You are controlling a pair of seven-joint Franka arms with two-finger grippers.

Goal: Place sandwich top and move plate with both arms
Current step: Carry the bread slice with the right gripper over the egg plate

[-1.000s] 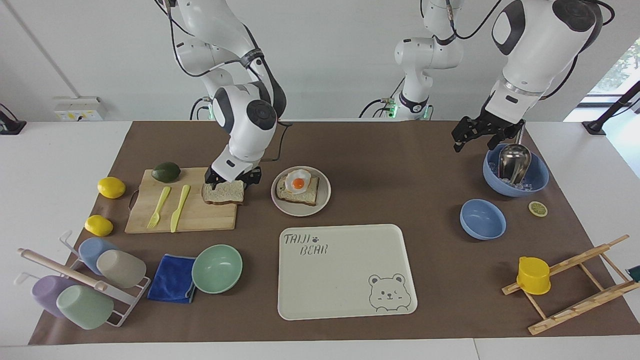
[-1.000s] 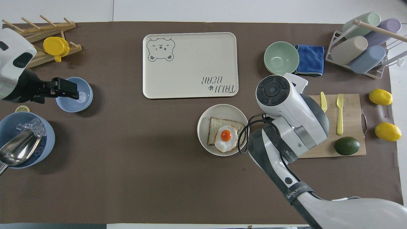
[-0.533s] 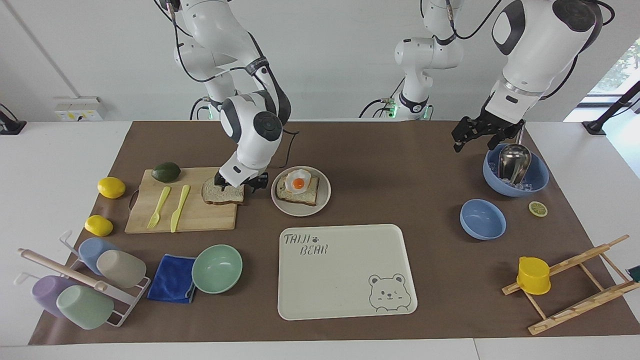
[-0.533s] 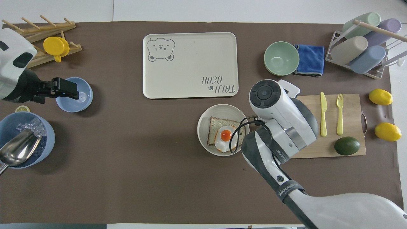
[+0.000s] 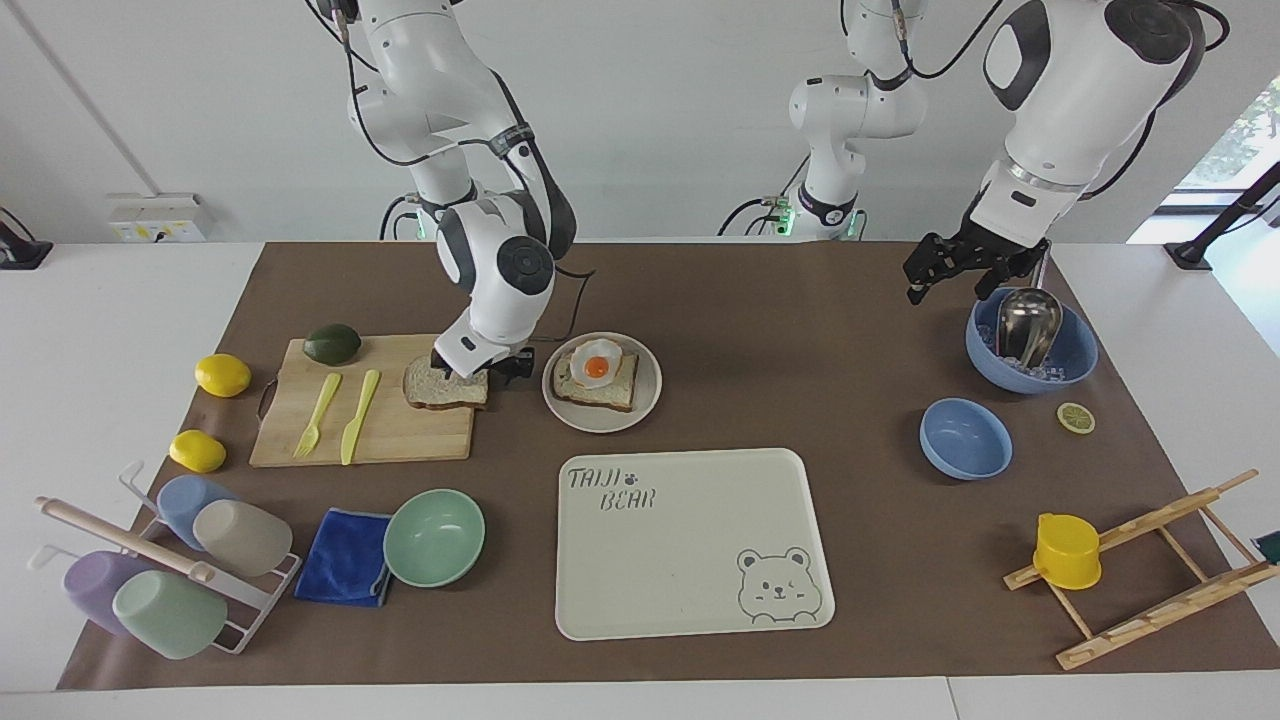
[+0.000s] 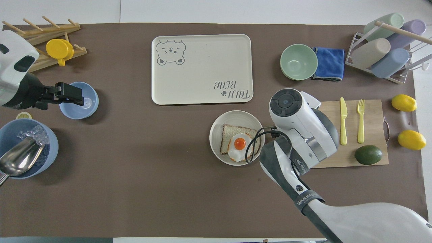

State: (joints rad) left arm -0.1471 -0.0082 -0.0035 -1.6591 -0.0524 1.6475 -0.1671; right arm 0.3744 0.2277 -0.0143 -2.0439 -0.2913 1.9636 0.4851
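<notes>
Sandwich top [image 5: 446,385]: on cutting board [image 5: 362,414], my right hand [image 5: 478,366] open over it. Next: grip, carry to plate [image 5: 601,382]. Left hand [image 5: 958,268] waits open.

From overhead, the right arm's wrist covers the sandwich top [image 5: 446,385] and the right gripper [image 5: 478,370] completely. The left arm [image 6: 15,82] runs off the frame's edge, and the scoop handle [image 6: 3,178] is cut off too.

a robot lab staged as a kitchen: two white arms [image 5: 500,270] bolted at twelve o'clock, brown paper mat [image 5: 760,340], bare white wall [image 5: 650,120], toy food and dishes.
</notes>
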